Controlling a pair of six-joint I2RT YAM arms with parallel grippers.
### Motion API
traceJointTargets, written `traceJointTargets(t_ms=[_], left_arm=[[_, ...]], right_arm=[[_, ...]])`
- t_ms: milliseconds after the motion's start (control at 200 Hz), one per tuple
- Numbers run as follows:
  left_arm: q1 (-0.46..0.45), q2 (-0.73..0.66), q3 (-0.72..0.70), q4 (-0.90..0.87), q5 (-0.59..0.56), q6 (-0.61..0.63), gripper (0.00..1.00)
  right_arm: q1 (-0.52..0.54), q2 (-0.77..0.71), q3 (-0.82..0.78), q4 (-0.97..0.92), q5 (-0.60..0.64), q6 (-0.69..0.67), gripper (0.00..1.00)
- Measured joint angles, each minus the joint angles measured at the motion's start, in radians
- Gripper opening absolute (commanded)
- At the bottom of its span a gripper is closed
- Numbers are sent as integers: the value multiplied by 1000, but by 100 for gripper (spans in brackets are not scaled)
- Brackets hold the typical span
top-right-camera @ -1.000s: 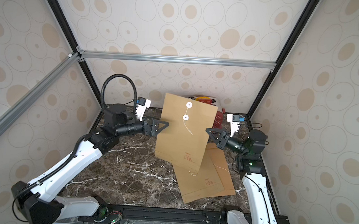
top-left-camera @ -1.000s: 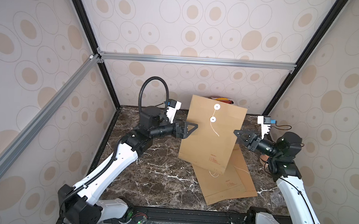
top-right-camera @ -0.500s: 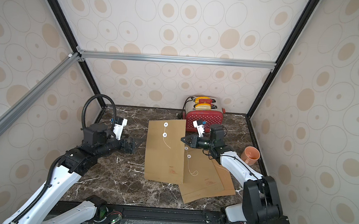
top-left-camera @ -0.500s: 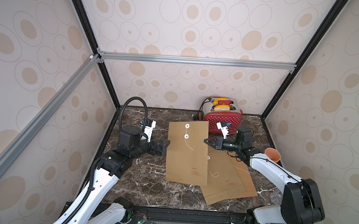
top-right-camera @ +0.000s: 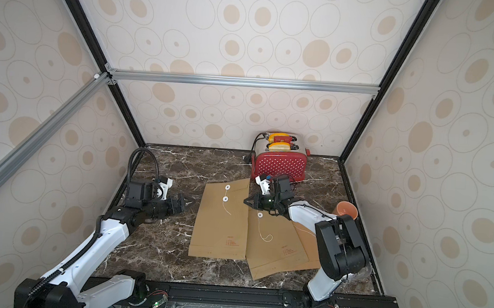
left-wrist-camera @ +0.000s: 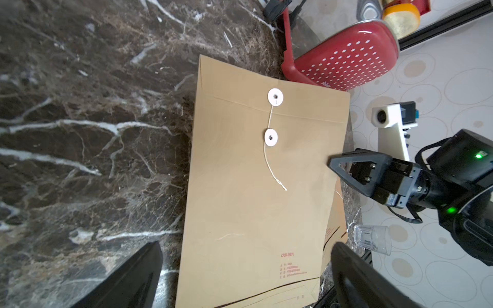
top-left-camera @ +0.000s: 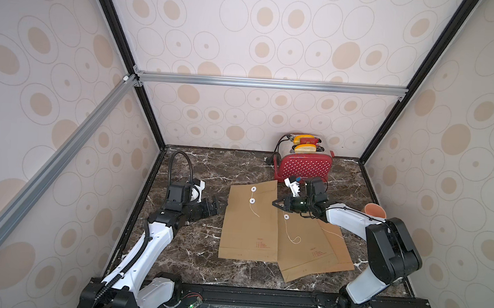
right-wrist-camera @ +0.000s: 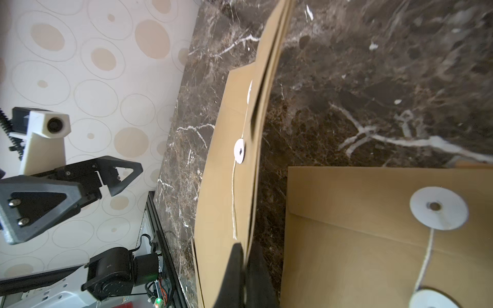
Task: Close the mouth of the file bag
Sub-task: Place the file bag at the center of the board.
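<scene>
The file bag [top-left-camera: 250, 223] is a brown paper envelope lying on the marble table, seen in both top views. Its flap is folded down, and a string [left-wrist-camera: 272, 170] runs from the upper white disc [left-wrist-camera: 275, 96] past the lower disc to a loose tail. My right gripper [top-left-camera: 275, 204] is shut on the bag's right edge below the discs; the right wrist view shows the paper [right-wrist-camera: 226, 160] pinched between the fingers [right-wrist-camera: 237, 266] and raised a little. My left gripper [top-left-camera: 217, 204] stands open just off the bag's left edge, holding nothing.
Two more brown envelopes [top-left-camera: 307, 248] lie partly under the bag to the right. A red toaster [top-left-camera: 304, 167] stands at the back, an orange cup [top-left-camera: 374, 211] at the right wall, and a clear glass [left-wrist-camera: 372, 238] by the front right.
The bag, held up in the air a second ago, has come down to the table, its right edge still held up by my right gripper. Both arms have lowered with it, and the left gripper stayed open beside it.
</scene>
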Motion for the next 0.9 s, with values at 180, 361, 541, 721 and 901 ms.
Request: traceJointTargets(t_ms=[180, 361, 541, 721, 901], left_arm=[[0, -54, -39, 43, -49, -53, 99], [0, -38, -134, 108, -71, -117, 99], [0, -95, -139, 50, -159, -90, 99], [1, -137, -127, 10, -171, -58, 99], [1, -139, -124, -19, -174, -38, 99]], right_arm=[[79, 111, 97, 8, 49, 39, 0], [146, 212, 171, 76, 120, 108, 0], [220, 360, 327, 86, 180, 136, 0], [267, 471, 431, 119, 202, 171, 0], [280, 551, 490, 141, 213, 196, 0]])
